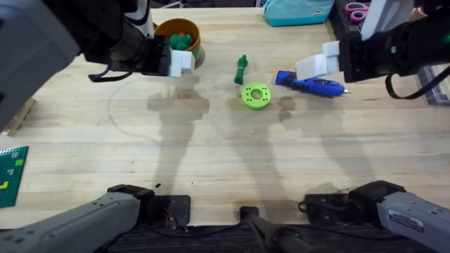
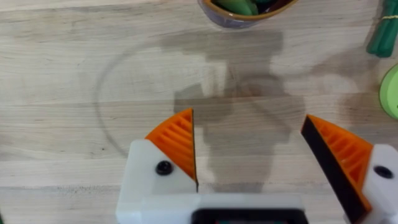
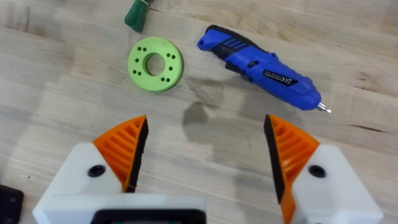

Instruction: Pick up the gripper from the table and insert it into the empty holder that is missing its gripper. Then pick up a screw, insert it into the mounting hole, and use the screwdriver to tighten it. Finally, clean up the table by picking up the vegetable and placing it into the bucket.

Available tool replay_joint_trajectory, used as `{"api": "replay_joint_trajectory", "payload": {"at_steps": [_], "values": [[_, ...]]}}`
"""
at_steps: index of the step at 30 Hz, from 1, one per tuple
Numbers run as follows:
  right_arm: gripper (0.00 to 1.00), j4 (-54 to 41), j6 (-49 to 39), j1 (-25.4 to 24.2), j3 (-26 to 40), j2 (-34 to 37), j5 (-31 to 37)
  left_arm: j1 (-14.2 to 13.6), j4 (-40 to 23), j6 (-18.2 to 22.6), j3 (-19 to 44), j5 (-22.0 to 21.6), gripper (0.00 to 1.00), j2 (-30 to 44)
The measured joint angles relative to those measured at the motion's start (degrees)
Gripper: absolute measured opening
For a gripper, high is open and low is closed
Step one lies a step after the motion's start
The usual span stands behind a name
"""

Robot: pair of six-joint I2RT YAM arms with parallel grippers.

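Note:
The blue screwdriver (image 1: 313,85) lies on the table (image 1: 211,140) at the right, silver tip pointing right. My right gripper (image 1: 316,62) hovers open just above it; its wrist view has the screwdriver (image 3: 261,68) ahead of the open right gripper (image 3: 205,146). The dark green vegetable (image 1: 241,69) lies mid-table, also seen as the vegetable (image 3: 138,14). The bucket (image 1: 193,31) stands at the back left with green items inside. My left gripper (image 1: 184,62) is open beside it, with nothing between the fingers (image 2: 177,146). The loose gripper, holder and screw are out of view.
A bright green ring (image 1: 256,95) with a centre hole lies between vegetable and screwdriver. A teal bag (image 1: 299,10) and pink scissors (image 1: 355,10) sit at the back edge. A green studded plate (image 1: 10,176) lies at the front left.

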Motion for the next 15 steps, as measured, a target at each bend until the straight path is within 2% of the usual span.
{"api": "replay_joint_trajectory", "payload": {"at_steps": [4, 12, 15], "values": [[0.997, -0.4, 0.0, 0.0, 0.0, 0.0, 0.0, 0.0, 0.0, 0.0, -0.3, 0.5, 0.997, 1.6], [0.997, 0.4, 0.0, 0.0, 0.0, 0.0, 0.0, -0.1, 5.5, 0.1, -0.4, 5.7, 0.997, 2.2], [0.997, 1.1, 0.0, 0.0, 0.0, 0.0, 0.0, -1.2, 6.2, 1.0, -0.4, 6.4, 0.997, 2.2]]}}
